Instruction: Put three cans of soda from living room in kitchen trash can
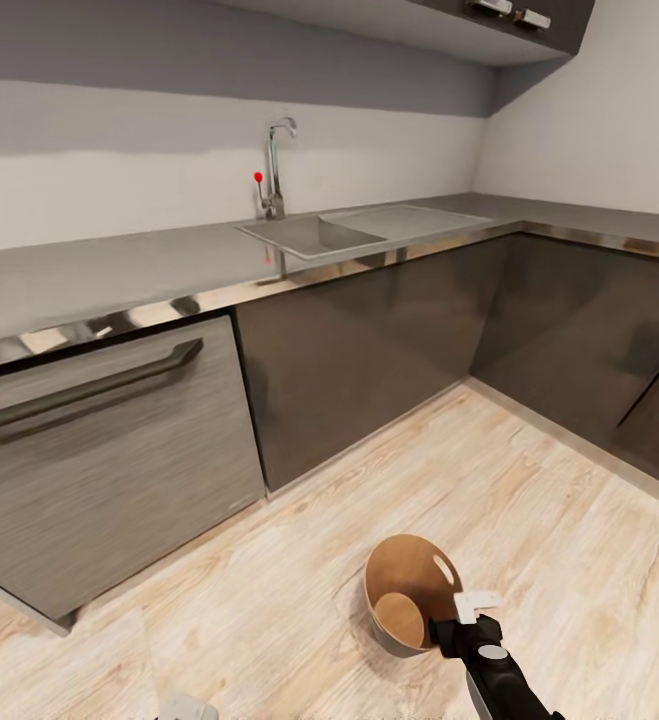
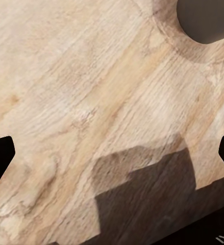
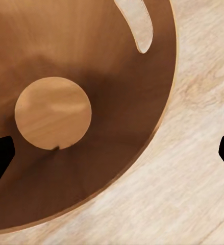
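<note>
While my right gripper [image 1: 466, 612] hangs spread and empty over the bin [image 1: 409, 592], its light, stiff shell looks tippable; grip the cutout [image 3: 137, 25] rim. Left fingers [image 2: 0, 153] released.

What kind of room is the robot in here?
A kitchen, by the look of it: a sink with a tap set in a long grey counter, and dark cabinets beneath.
</note>
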Robot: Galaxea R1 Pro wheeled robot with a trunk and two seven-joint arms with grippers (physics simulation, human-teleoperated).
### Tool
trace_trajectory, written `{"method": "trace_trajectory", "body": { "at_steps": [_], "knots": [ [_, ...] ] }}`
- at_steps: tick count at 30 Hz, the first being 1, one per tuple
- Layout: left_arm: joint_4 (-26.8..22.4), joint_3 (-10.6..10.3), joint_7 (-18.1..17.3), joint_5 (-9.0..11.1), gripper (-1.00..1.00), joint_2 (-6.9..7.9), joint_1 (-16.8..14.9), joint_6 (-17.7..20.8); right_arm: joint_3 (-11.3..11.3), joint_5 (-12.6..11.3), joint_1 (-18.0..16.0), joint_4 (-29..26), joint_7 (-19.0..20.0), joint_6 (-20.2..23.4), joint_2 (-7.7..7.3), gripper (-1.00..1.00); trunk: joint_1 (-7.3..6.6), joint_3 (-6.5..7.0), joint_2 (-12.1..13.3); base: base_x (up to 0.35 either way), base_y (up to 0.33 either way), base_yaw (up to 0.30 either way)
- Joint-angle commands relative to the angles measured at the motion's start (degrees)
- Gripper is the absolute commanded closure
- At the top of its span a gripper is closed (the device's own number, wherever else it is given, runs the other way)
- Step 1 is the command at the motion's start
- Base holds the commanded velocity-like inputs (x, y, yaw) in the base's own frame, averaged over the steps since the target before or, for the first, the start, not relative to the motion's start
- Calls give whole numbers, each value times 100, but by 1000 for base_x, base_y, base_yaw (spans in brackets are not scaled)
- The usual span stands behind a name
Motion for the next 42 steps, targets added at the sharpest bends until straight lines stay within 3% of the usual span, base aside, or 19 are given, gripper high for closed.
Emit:
{"method": "trace_trajectory", "body": {
  "at_steps": [1,4,14,23,42],
  "knots": [
    [0,0,0,1,-100,0,0,0,0,0,0,0,0,0,0,-100,23,-27,-42,0,0,0],
    [0,0,-1,1,-100,0,0,0,0,0,0,0,0,0,0,-100,89,-107,-162,0,0,0],
    [0,0,-1,1,-100,0,0,0,0,0,0,-1,0,0,3,-100,89,-175,-162,0,0,0],
    [0,0,-7,1,-100,0,0,0,0,0,0,-2,0,0,0,-100,286,-386,-523,0,0,0],
    [0,0,-10,9,-100,1,0,5,0,1,0,-3,0,0,2,-100,308,-461,-563,0,0,0]
  ]
}}
